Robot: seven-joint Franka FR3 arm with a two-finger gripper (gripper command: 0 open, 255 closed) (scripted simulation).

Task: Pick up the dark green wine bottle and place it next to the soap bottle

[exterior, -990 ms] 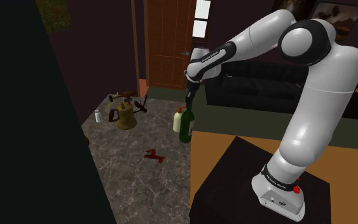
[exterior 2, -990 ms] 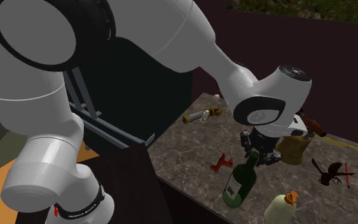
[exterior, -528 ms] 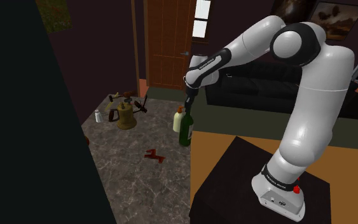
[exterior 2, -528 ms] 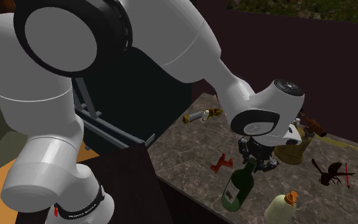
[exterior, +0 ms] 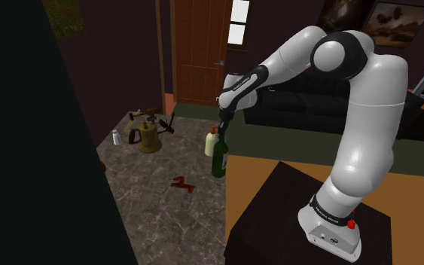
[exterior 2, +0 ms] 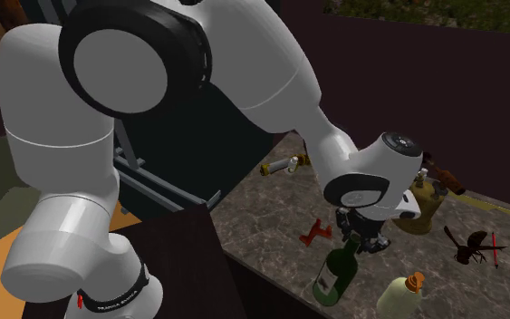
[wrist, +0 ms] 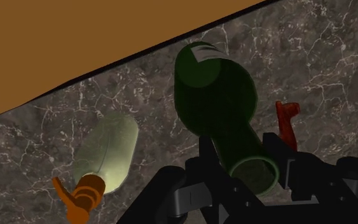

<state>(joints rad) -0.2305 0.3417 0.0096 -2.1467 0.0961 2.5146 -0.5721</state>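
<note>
Near the soap bottle [wrist: 110, 149], the gripper [wrist: 242, 156] clasps the dark green wine bottle [wrist: 214, 83] by its neck (presumably to stand it alongside).

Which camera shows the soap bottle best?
The wrist view: the soap bottle shows nearly whole from above, pale body and orange pump, beside the green wine bottle. The shoulder view has it partly behind that bottle; the second exterior view cuts off its base.

The shoulder view is looking down from behind the stand [exterior: 270, 214] — the second exterior view is sitting close beside the arm [exterior 2: 244, 54], the wrist view peering straight down. All are sharing the tabletop [exterior: 157, 207].
</note>
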